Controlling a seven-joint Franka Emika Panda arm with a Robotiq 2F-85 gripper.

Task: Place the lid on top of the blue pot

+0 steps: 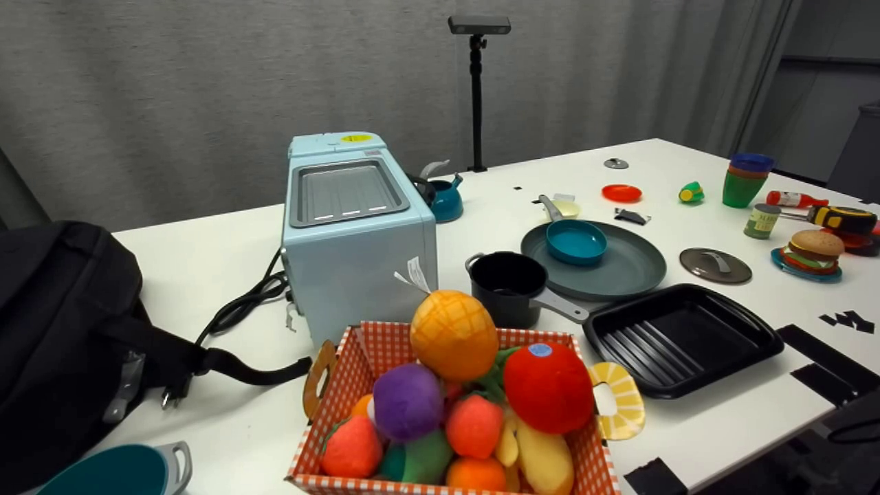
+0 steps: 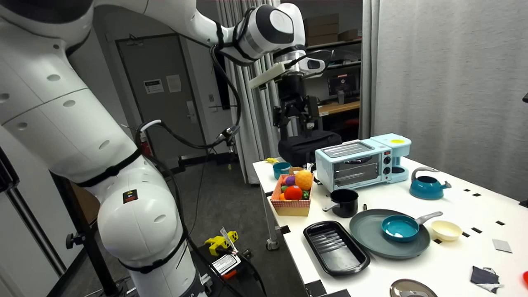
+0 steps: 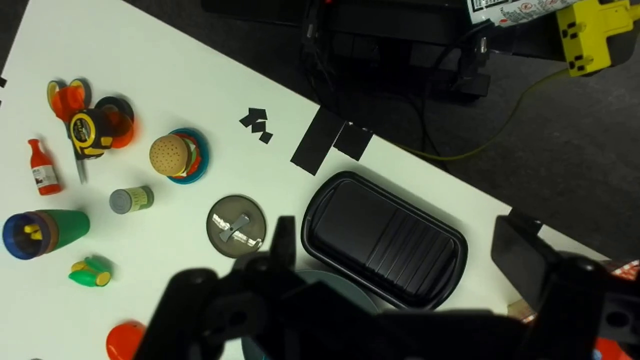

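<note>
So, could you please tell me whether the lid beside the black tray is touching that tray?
Apart. The wrist view shows it plainly: a strip of white table separates the lid from the black tray.

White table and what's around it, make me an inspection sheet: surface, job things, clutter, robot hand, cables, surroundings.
Surface: white table with patches of black tape.
Blue pot: uncovered, resting on the dark platter.
Lid: lying flat on the table, apart from the blue pot.
Clutter: black tray, black pot, toaster oven, fruit basket, toy burger, backpack, among others.
Hand: open; in its grip, nothing seen.
Cables: black cord bunched beside the toaster oven; yellow cord along the floor.
Surroundings: grey curtain; door.
</note>
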